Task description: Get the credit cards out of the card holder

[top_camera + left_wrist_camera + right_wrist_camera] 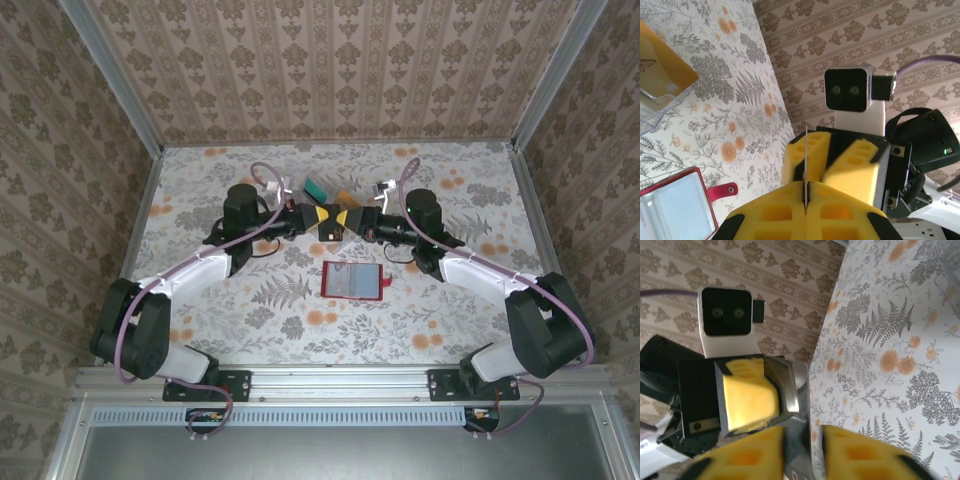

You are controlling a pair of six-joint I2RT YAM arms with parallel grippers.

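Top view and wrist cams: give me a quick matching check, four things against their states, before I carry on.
Things:
1. left claw
2. right claw
3. holder
4. rack

States:
a. lying open on the table
b. shut on a card
c. holds an orange card
d. jaws apart

Pairs: 1-b, 2-d, 3-a, 4-c.

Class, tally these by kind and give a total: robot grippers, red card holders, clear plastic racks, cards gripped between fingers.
Grippers: 2 (left gripper, right gripper)
Red card holder: 1
Clear plastic rack: 1
Gripped credit card: 1
Total: 5
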